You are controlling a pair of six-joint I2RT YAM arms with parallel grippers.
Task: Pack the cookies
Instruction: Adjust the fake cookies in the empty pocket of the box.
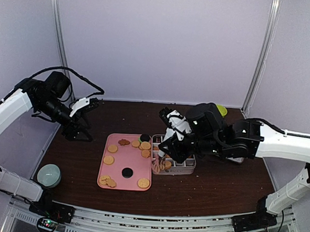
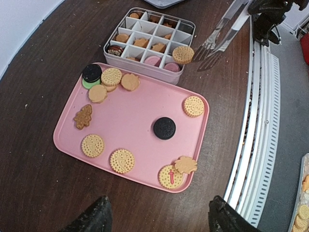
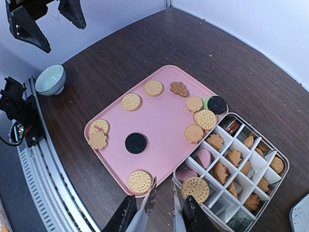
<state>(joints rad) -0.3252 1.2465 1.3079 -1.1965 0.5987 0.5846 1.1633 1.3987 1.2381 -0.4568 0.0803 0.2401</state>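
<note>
Cookies lie scattered on a pink tray (image 1: 122, 158) (image 2: 130, 116) (image 3: 164, 116), among them a black round one (image 2: 164, 128) (image 3: 135, 143). More cookies fill a divided metal box (image 1: 189, 169) (image 2: 140, 67) (image 3: 286, 169) right of the tray. A round golden cookie (image 2: 183, 54) (image 3: 195, 189) rests on the box's near corner. My right gripper (image 1: 169, 144) (image 3: 159, 215) is shut on metal tongs (image 2: 219, 36) (image 3: 152, 193), whose tips stand slightly apart beside that cookie and hold nothing. My left gripper (image 1: 92, 104) (image 2: 160, 217) hangs open and empty, high over the table left of the tray.
A pale green bowl (image 1: 49, 175) (image 3: 50, 79) sits near the front left corner. A yellow-green object (image 1: 221, 110) shows behind the right arm. A metal rail (image 2: 258, 121) runs along the near edge. A second tray of cookies (image 2: 303, 205) peeks in beyond it.
</note>
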